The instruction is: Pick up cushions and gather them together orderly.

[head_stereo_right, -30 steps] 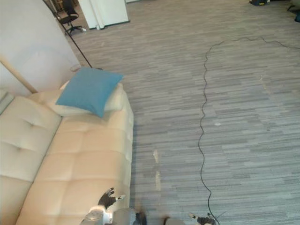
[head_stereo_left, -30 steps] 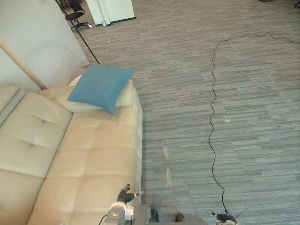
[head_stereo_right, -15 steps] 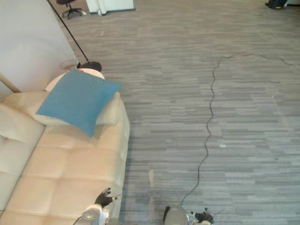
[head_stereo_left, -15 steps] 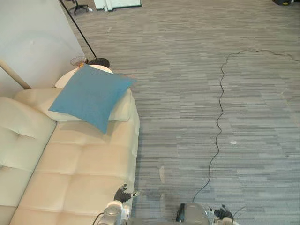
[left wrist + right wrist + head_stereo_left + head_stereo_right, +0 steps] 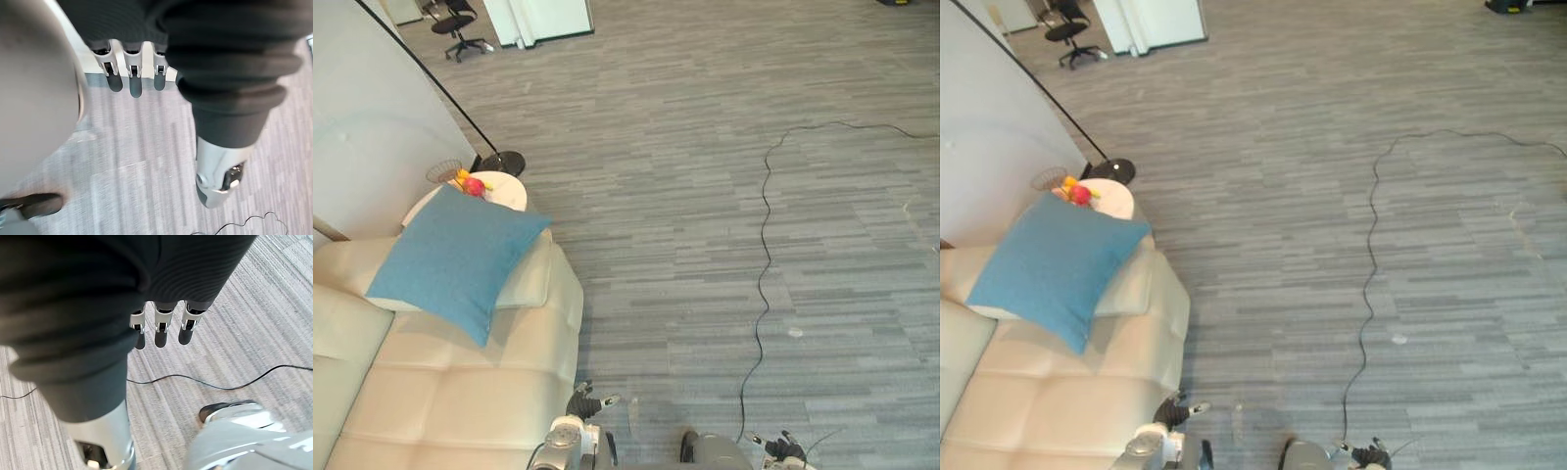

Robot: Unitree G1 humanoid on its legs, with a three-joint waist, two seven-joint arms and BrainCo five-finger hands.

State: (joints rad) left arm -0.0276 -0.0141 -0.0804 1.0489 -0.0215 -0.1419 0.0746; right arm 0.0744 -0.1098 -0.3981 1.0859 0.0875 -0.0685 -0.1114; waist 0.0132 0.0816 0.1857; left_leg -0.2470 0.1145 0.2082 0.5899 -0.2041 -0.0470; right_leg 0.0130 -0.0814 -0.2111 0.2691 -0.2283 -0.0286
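Note:
A blue square cushion (image 5: 450,258) leans on the cream sofa's arm (image 5: 533,284) at the left, also seen as the blue cushion (image 5: 1050,264) in the right eye view. My left hand (image 5: 583,403) hangs low by the sofa's front corner, far below the cushion, fingers straight and holding nothing. In its wrist view the left hand's fingers (image 5: 129,77) point down over the carpet. My right hand (image 5: 781,446) shows at the bottom edge over the floor, and the right hand's fingers (image 5: 160,328) hang relaxed and empty.
A cream tufted sofa (image 5: 440,392) fills the lower left. Behind its arm stands a small round white table (image 5: 501,189) with fruit (image 5: 470,183) and a floor lamp base (image 5: 501,163). An office chair (image 5: 455,24) stands far back. Grey carpet spreads to the right.
The camera has shifted, so the sofa and cushion sit lower and further left, and the side table with fruit has come into view. Both hands still hang low and empty.

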